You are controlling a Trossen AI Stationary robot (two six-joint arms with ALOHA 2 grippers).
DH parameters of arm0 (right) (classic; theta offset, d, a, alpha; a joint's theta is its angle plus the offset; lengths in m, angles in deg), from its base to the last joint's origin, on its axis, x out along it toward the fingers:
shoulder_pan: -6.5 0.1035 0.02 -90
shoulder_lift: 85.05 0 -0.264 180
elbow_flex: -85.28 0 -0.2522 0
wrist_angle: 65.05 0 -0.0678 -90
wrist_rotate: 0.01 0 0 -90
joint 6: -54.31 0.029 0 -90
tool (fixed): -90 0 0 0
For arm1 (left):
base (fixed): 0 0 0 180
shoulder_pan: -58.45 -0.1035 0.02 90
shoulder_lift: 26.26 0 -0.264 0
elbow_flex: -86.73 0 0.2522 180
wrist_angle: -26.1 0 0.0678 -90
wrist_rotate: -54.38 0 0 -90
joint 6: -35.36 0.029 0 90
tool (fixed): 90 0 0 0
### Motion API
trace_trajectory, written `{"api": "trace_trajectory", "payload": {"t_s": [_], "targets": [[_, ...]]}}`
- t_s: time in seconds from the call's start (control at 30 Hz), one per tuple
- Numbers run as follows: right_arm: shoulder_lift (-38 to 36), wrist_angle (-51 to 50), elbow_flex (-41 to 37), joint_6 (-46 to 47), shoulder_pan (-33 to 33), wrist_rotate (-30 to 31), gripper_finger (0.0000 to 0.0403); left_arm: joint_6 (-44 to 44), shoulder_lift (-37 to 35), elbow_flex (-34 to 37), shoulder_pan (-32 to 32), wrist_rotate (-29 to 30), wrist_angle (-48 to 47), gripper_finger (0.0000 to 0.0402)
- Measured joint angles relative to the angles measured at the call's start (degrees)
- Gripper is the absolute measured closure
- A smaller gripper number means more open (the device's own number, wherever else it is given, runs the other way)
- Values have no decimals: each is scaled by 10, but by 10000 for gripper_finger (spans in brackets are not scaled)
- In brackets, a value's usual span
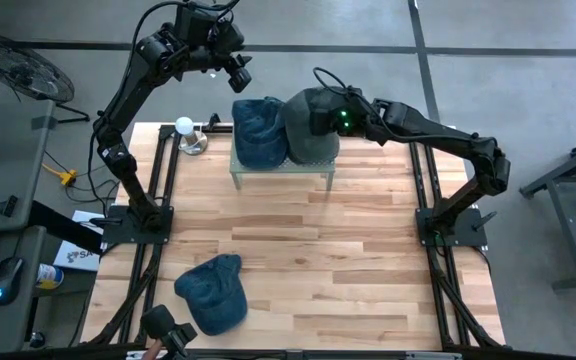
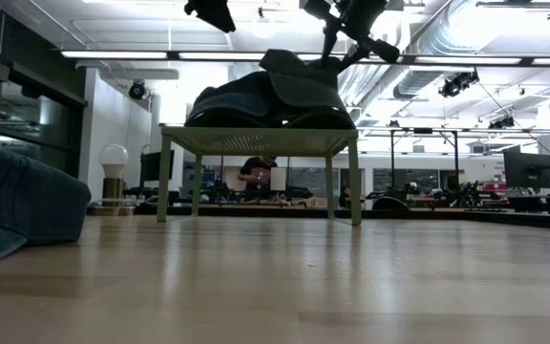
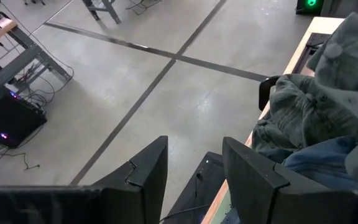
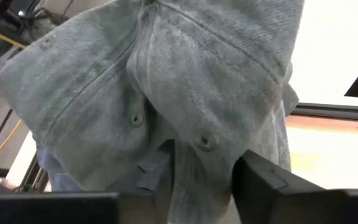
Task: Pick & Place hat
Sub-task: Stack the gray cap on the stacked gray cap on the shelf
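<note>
A grey-green hat [image 1: 308,125] rests on the right part of a small green stand [image 1: 283,172] at the far middle of the table, leaning on a blue hat [image 1: 258,130] beside it. My right gripper [image 1: 340,118] is at the grey hat's right side, slanting down. In the right wrist view its fingers stand apart, with a fold of the hat's crown [image 4: 197,168] between them. My left gripper [image 1: 240,78] hangs open, high above the stand's far left corner, with nothing between its fingers [image 3: 148,168]. My right gripper has a fold of the grey hat's crown [image 4: 191,155] between its parted fingers, coming from the table's right and slanting down. I cannot tell whether the fingers [image 4: 266,183] touch the cloth. The hat lies on the stand and on the blue hat.
A second blue hat [image 1: 213,292] lies on the wooden table near the front left, large at the left of the low view [image 2: 17,205]. A small lamp with a white bulb [image 1: 185,128] stands left of the stand. The table's middle and right are bare wood [image 1: 368,260].
</note>
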Motion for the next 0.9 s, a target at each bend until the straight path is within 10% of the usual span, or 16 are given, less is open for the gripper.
{"api": "trace_trajectory", "payload": {"t_s": [0.9], "targets": [[-5,55,0,-23,-17,-17,224,-28,-3,0,0,-31,-3,252]]}}
